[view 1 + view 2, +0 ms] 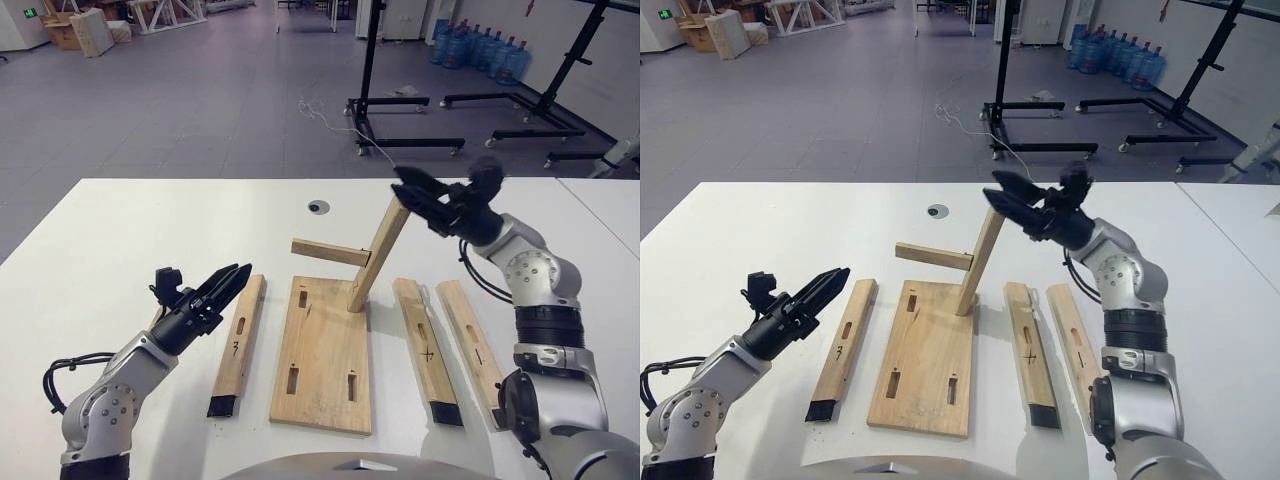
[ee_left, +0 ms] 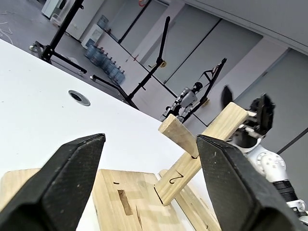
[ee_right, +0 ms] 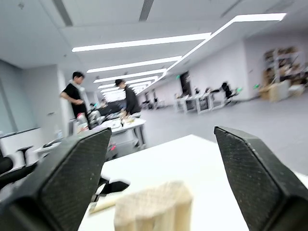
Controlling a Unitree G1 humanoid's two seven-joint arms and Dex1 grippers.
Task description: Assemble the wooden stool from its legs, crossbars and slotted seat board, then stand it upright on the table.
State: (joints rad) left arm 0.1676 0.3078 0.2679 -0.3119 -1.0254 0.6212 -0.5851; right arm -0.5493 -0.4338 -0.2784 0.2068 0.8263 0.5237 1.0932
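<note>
The slotted seat board (image 1: 322, 352) lies flat in the middle of the white table. One leg (image 1: 380, 255) stands tilted in a slot at the board's far right corner, and a crossbar (image 1: 330, 252) sticks out from it to the left. My right gripper (image 1: 412, 192) is open at the leg's top end (image 3: 154, 207), which sits just below the spread fingers without touching them. Another leg (image 1: 238, 345) lies flat left of the board. My left gripper (image 1: 228, 283) hovers open just left of its far end, holding nothing. Two more legs (image 1: 427, 350) (image 1: 472, 345) lie right of the board.
A round cable hole (image 1: 318, 207) sits in the table behind the board. Beyond the far edge stand black wheeled frames (image 1: 400, 110) and water bottles (image 1: 480, 45) on the floor. A second table (image 1: 610, 200) adjoins on the right. Bare tabletop stretches to the left.
</note>
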